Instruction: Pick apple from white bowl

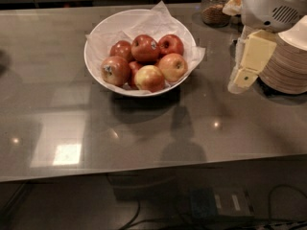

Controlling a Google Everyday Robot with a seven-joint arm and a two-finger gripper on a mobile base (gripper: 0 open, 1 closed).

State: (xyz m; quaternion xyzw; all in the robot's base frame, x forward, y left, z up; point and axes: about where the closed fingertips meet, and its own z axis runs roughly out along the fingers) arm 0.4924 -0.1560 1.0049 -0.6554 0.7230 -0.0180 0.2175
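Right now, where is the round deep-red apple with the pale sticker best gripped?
Probably from above, across the upper sides of the round deep-red apple: its top is bare, while other apples crowd its flanks. The cream gripper hangs right of the glossy white bowl.

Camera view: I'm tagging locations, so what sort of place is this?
Probably an office kitchenette: grey counter, white bowl of apples, stacked paper plates, a jar. The gripper hangs right of the bowl.

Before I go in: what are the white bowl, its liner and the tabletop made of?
The white bowl looks like glazed ceramic, perhaps plastic: smooth glossy rim. Its liner is thin white paper, crinkled with peaked corners. The table is a hard polished grey surface, mirroring lights and shadows. The gripper hangs to the bowl's right, beside stacked plates.
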